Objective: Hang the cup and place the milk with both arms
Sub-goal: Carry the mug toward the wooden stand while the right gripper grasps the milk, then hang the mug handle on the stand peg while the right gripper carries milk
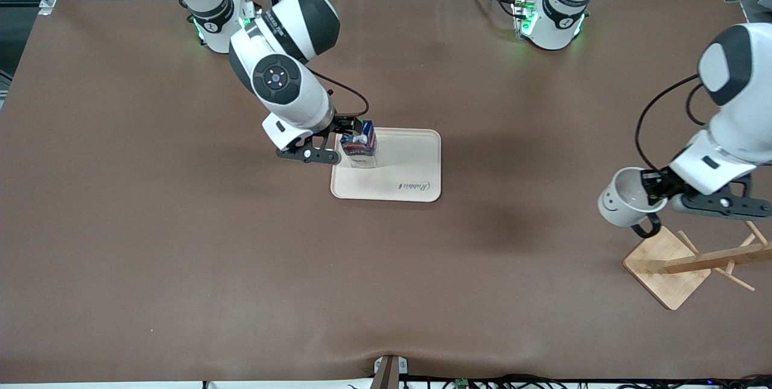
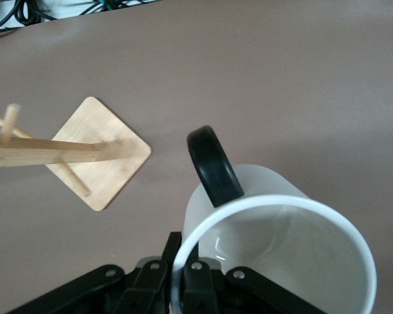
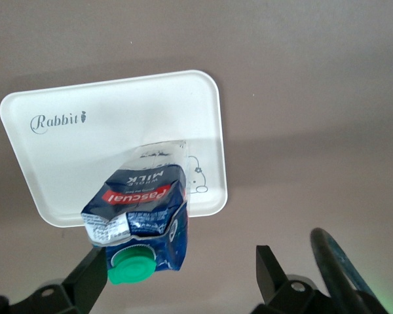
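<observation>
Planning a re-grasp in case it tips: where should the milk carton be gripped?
Probably grip the small dark blue milk carton by its flat side walls under the green round cap, coming from above like the open right gripper: it stands upright on the cream tray.

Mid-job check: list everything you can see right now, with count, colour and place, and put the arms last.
milk: one, dark blue with green cap, standing on the tray.
tray: one, cream, mid-table.
cup: one, white with black handle, held in the air beside the rack.
rack: one, light wood, at the left arm's end of the table.
table: one, brown.
right gripper: black, open, beside the milk.
left gripper: black, shut on the cup's rim.
</observation>
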Controlling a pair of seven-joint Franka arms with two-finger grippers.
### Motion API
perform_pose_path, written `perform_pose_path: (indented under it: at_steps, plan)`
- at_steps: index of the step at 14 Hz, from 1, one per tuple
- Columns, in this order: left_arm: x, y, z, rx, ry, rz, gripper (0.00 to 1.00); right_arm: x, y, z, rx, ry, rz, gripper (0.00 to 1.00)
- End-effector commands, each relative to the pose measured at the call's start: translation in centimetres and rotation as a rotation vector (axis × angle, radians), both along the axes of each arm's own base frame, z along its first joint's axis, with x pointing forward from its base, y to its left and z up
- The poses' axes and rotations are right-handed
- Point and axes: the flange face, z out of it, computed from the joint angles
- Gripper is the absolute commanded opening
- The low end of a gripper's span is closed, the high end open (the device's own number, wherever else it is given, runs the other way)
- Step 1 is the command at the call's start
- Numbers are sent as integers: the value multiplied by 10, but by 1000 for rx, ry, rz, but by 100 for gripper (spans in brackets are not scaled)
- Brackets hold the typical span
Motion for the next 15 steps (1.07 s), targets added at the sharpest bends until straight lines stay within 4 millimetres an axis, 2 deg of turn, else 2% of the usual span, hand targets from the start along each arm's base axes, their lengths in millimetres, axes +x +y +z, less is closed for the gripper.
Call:
perform_pose_path:
  at_steps: [1,4,6,10,12,14,15]
  plan:
    - [-2,40,2,-23,-4,-34,0,-8,11,-8,-6,18,-38,100]
    - [-3,56,5,-7,-9,-96,0,-14,21,-18,-2,2,-44,100]
    - [-3,82,10,11,-18,-156,0,-19,27,-25,-3,-1,-51,100]
    - [-5,101,6,34,-9,-251,0,-27,36,-35,4,-23,-69,100]
    - [-4,108,10,60,-13,-345,0,-29,38,-37,1,-19,-64,100]
    - [0,128,14,75,-24,-390,0,-32,42,-43,-2,-19,-60,100]
    - [1,132,14,78,-23,-406,0,-37,50,-49,4,-32,-63,100]
